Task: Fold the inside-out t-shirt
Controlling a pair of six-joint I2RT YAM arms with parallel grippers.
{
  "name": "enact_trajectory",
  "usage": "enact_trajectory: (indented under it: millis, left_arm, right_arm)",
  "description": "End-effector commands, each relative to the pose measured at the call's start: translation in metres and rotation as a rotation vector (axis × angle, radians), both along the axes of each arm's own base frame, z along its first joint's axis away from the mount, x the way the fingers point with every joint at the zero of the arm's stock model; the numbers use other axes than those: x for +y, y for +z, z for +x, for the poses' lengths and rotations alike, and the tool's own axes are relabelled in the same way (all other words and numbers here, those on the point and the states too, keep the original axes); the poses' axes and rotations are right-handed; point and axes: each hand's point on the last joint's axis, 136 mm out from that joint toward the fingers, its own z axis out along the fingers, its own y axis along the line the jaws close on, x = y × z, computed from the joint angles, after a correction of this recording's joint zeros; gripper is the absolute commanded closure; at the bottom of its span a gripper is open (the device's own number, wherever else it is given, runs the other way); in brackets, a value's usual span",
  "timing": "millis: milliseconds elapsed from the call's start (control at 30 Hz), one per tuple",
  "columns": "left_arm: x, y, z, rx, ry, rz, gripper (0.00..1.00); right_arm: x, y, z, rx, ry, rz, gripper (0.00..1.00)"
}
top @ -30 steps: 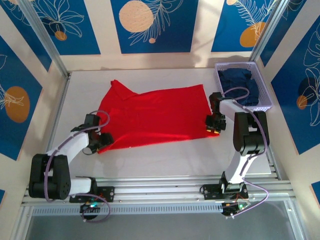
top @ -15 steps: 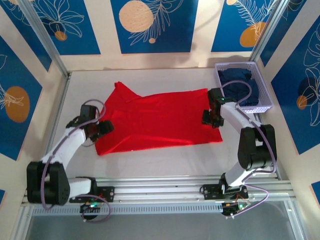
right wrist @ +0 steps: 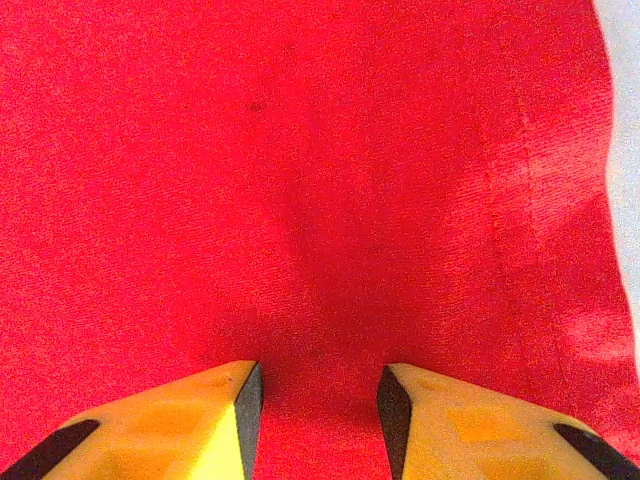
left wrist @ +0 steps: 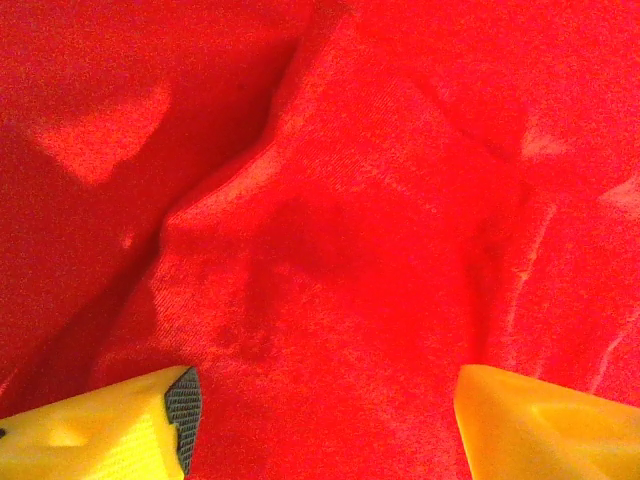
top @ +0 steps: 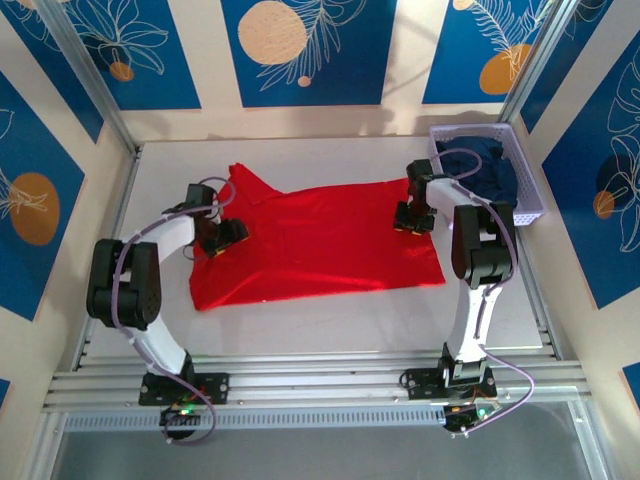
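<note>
Currently the red t-shirt (top: pixel 320 245) lies spread mid-tabletop (top: pixel 330 320), left claw (top: pixel 227 237) part open over its left end, right claw (top: pixel 411 218) part open over its right end, both empty; risk: a shallow pinch catches one layer and the fold bunches.

No legible lettering, label, brand or number on the red t-shirt (top: pixel 320 240) or elsewhere

Top view brightly and evenly lit, only faint soft shadows thrown on the table (top: pixel 330 320), wrist views grainy, t-shirt (left wrist: pixel 350 200) red oversaturated, bright patches and dark fold shadows noted
</note>
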Motion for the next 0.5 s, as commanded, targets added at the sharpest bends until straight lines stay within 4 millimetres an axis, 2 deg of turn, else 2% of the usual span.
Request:
enact_trajectory:
  millis: [0,100,200,333,400,467]
  left_arm:
    - [0.006,-0.016,-0.036,0.064,-0.023,0.045,0.32]
    - [0.010,-0.026,-0.066,0.104,-0.019,0.051,0.32]
    - [0.010,-0.020,-0.074,0.093,-0.007,0.039,0.32]
    - [0.010,-0.005,-0.067,0.062,-0.010,0.043,0.32]
    - [0.014,0.007,-0.054,0.030,-0.015,0.075,0.32]
    - [0.013,0.025,-0.029,-0.031,-0.012,0.084,0.31]
  right_arm:
    - [-0.007,-0.020,-0.059,0.199,0.015,-0.030,0.61]
    - [-0.010,-0.021,-0.083,0.236,0.029,-0.059,0.61]
    - [-0.013,-0.012,-0.084,0.206,0.054,-0.095,0.61]
    - [-0.007,0.003,-0.063,0.138,0.080,-0.085,0.60]
    - [0.000,0.012,-0.051,0.101,0.099,-0.089,0.60]
    - [0.010,0.025,-0.036,0.038,0.121,-0.095,0.59]
